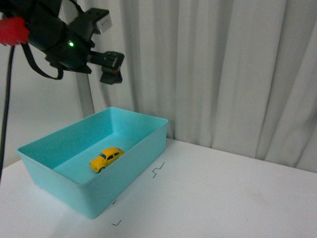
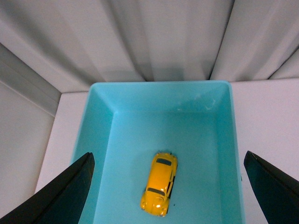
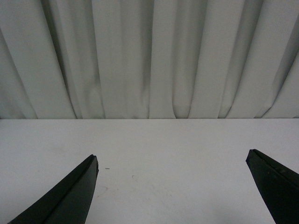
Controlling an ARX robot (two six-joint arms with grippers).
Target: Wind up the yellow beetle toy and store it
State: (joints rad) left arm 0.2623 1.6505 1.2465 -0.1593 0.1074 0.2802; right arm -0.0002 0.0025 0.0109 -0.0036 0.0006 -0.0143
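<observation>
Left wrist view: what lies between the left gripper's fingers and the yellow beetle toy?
Nothing: the open fingers flank the yellow beetle toy with only bare turquoise bin floor showing between. The front view shows the left gripper high above it.

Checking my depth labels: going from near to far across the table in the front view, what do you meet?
From the near edge: small black mark → turquoise bin's near wall → yellow beetle toy → bin's far wall → curtain.
</observation>
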